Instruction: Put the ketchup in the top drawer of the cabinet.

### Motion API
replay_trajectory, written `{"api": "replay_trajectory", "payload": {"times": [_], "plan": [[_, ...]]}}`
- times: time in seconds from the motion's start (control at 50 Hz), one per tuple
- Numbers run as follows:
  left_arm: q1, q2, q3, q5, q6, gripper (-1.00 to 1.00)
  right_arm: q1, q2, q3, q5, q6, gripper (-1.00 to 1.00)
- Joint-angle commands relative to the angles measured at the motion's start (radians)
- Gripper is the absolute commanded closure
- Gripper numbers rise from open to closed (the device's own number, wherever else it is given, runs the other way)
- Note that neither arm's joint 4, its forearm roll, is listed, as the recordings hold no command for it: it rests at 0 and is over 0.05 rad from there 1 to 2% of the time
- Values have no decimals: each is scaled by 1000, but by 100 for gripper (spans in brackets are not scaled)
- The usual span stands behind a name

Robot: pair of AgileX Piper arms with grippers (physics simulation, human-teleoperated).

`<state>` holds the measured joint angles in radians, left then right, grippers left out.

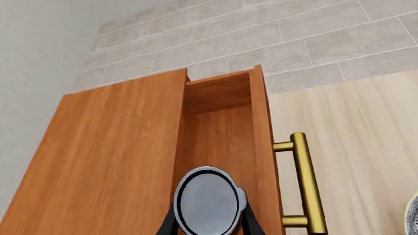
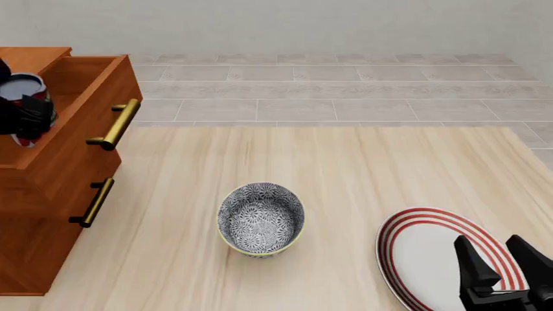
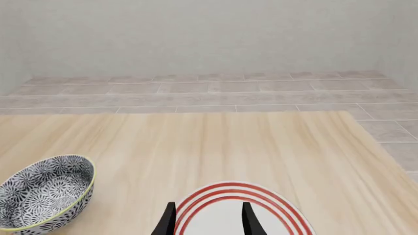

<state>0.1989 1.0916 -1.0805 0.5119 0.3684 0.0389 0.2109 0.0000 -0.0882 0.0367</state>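
Ketchup (image 2: 23, 91) sits at the far left edge of the front view, held above the pulled-out top drawer (image 2: 82, 129). Its grey round end faces up and toward the camera; the red body runs down and away below it, so the long axis is near upright, tilted slightly. In the left wrist view the same round end (image 1: 209, 200) fills the bottom centre of the frame, looking straight along the bottle's length into the drawer cavity (image 1: 219, 132).

Left end effector (image 2: 26, 116): dark fingers clamped on either side of the bottle body, pinching it. Only the fingers show at the frame edge; the arm itself is out of frame. In the left wrist view the fingers (image 1: 168, 223) flank the bottle at bottom centre.

Cabinet (image 2: 35, 240) occupies the left side of the front view; the drawer's brass handle (image 2: 116, 124) juts right over the counter (image 2: 346, 168). Lower drawer shut.

Right end effector (image 2: 508, 259): bottom right of the front view, fingers spread, holding nothing, poised over the red-striped plate (image 2: 423, 253). Patterned bowl (image 2: 260, 219) sits centre, well apart from both.
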Motion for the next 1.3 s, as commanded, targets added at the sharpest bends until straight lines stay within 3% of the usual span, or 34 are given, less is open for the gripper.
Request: {"api": "replay_trajectory", "payload": {"times": [0.02,0.34,0.36,0.92,1.04,1.28,1.3], "plan": [[-1,4,9,-10,20,100,1,7,0,-5,-1,-100],[-15,-3,14,-7,20,100,5,61,0,-51,-2,-100],[-15,-4,17,-9,26,-100,6,61,0,-50,-3,-100],[-44,-55,-3,37,33,-100,4,115,0,-91,-7,-100],[-65,-120,1,72,42,-100,4,129,0,-103,-7,-100],[-92,-224,-74,168,43,-100,6,96,0,-73,-4,-100],[-95,-247,-57,151,70,-100,6,96,0,-73,-5,-100]]}}
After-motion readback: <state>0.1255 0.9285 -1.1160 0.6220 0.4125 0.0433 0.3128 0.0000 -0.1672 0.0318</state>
